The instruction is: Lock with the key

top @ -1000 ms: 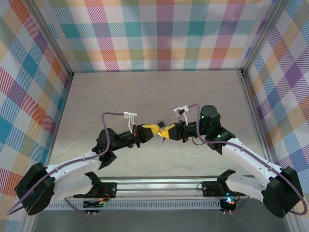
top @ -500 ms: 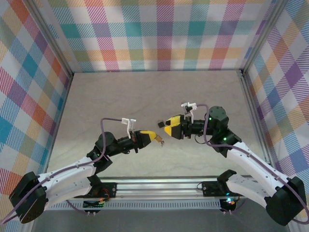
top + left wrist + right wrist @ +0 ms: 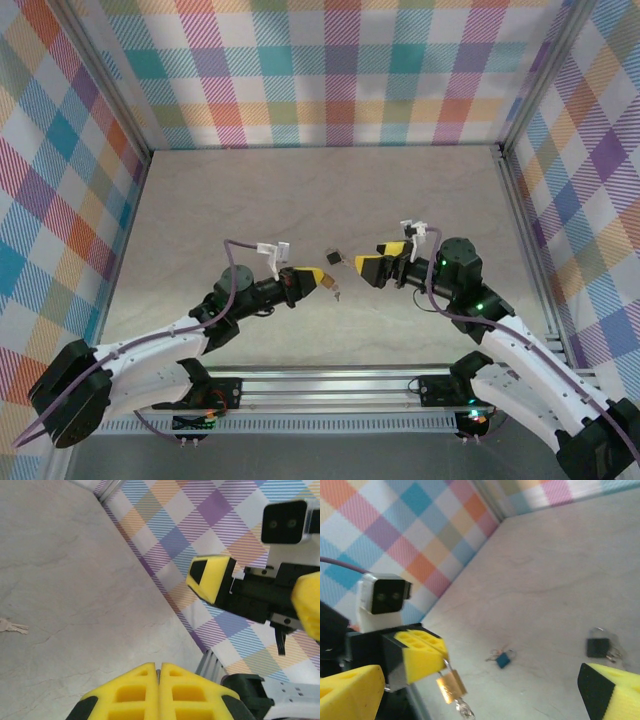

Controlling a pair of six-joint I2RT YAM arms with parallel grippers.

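Note:
My left gripper point(image 3: 322, 283) is shut on the shackle of a small brass padlock point(image 3: 451, 685), held above the table. A silver key hangs from the padlock's underside point(image 3: 465, 711). In the left wrist view the yellow fingertips point(image 3: 159, 667) are pressed together. My right gripper point(image 3: 372, 262) stands open a short way to the right of it, holding nothing. The lock point(image 3: 597, 647), dark-bodied, lies on the table between the two grippers point(image 3: 333, 257). A small blue padlock with keys attached lies on the table farther off.
Small silver keys lie attached to the dark lock on the grey table top point(image 3: 300, 200). Checked cloth walls point(image 3: 330, 70) and metal corner rails enclose the table on three sides. One finger point(image 3: 212, 577) of the right gripper faces the left wrist camera.
The right gripper has opened wide and drawn back to the right, away from the left gripper. The left gripper stays shut on the brass padlock and has shifted slightly.

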